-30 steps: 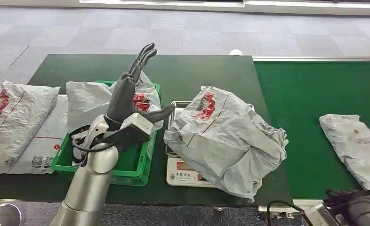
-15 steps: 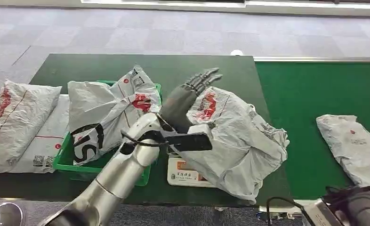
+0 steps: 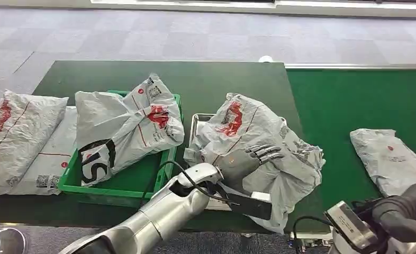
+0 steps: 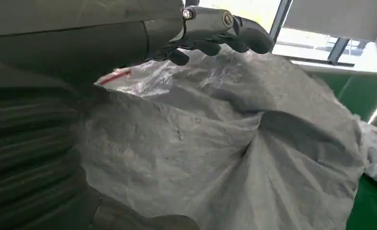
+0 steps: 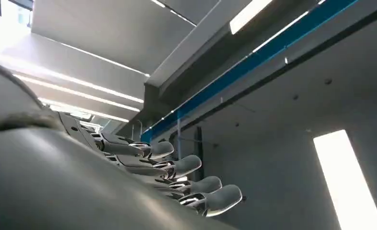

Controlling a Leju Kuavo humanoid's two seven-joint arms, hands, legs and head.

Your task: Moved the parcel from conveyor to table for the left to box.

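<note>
Five grey plastic parcels lie in sight, and the green box (image 3: pixel 122 186) on the dark counter (image 3: pixel 206 84) serves as the mark for placing them. One parcel with red and black print (image 3: pixel 124 127) lies in the box itself, spilling over its rim. Two more are off to the box's left on the counter: a plump one (image 3: pixel 12 137) and a flat one (image 3: pixel 50 153) partly tucked under it, showing a printed label. Just to the right of the box, the large crumpled parcel (image 3: pixel 259 153) rests on a single white scale (image 3: pixel 208 198), covering most of its metal tray (image 3: pixel 198 119). The fifth parcel (image 3: pixel 394 161) lies well to the right of the box on the green conveyor (image 3: pixel 349 106). The left robot hand (image 3: pixel 245 161) lies on top of the large crumpled parcel, fingers (image 4: pixel 246 38) stretched out and slightly bent, apart from one another; the left wrist view shows them just above or touching the plastic with nothing closed inside them. The right robot hand (image 3: pixel 404 214) is far to the right of the box, off the counter's near edge; in the right wrist view its fingers (image 5: pixel 186 165) reach out side by side, lightly curved, with nothing in them.
</note>
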